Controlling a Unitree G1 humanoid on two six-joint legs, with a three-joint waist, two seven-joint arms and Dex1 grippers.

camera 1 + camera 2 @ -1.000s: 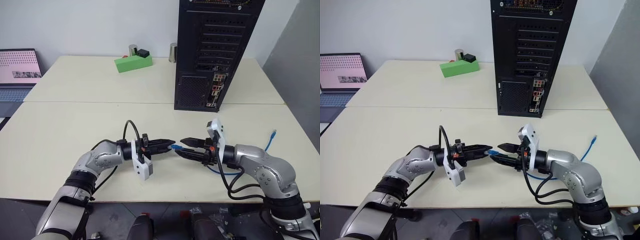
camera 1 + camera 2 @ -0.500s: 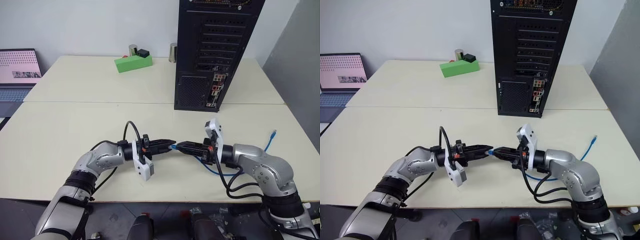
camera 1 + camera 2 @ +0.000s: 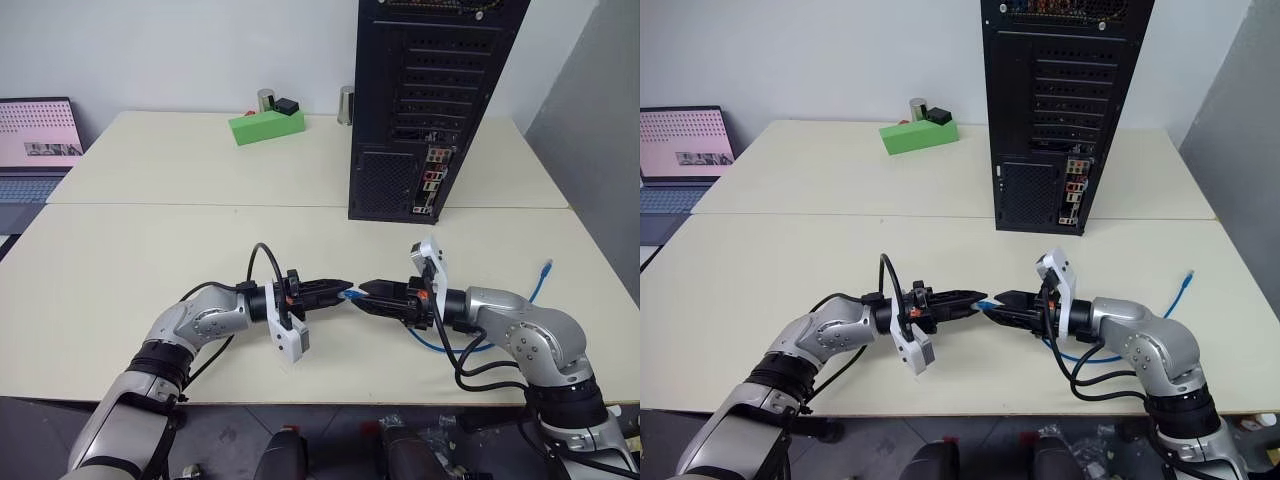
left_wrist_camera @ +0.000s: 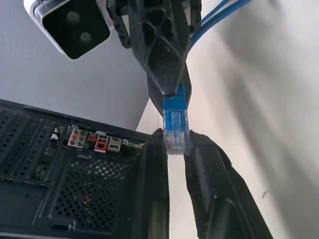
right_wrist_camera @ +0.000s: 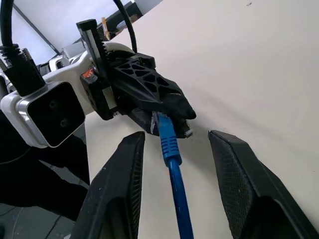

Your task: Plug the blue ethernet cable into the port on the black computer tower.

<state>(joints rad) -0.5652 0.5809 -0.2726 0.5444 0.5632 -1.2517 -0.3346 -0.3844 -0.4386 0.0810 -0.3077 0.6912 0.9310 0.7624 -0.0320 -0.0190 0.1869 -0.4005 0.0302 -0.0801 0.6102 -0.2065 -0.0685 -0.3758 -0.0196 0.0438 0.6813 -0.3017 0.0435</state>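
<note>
**Cable plug pinched between two arms above the desk**

The left end effector [image 3: 338, 288] points toward the right one and is closed on the plug of the blue ethernet cable [image 4: 175, 130], whose clear tip sits between its two black fingers [image 4: 155, 164]. The right end effector [image 5: 172, 149] faces it from the opposite side with its fingers spread apart; the cable runs between them without touching either, so it holds nothing. From there the cable trails beside the right arm, and its far plug [image 3: 546, 268] lies on the desk [image 3: 150, 250] near the right edge. The black computer tower [image 3: 430, 100] stands upright at the back of the desk, well apart from both arms. Its port [image 3: 432, 183] sits among the coloured connectors low on the rear panel.
</note>
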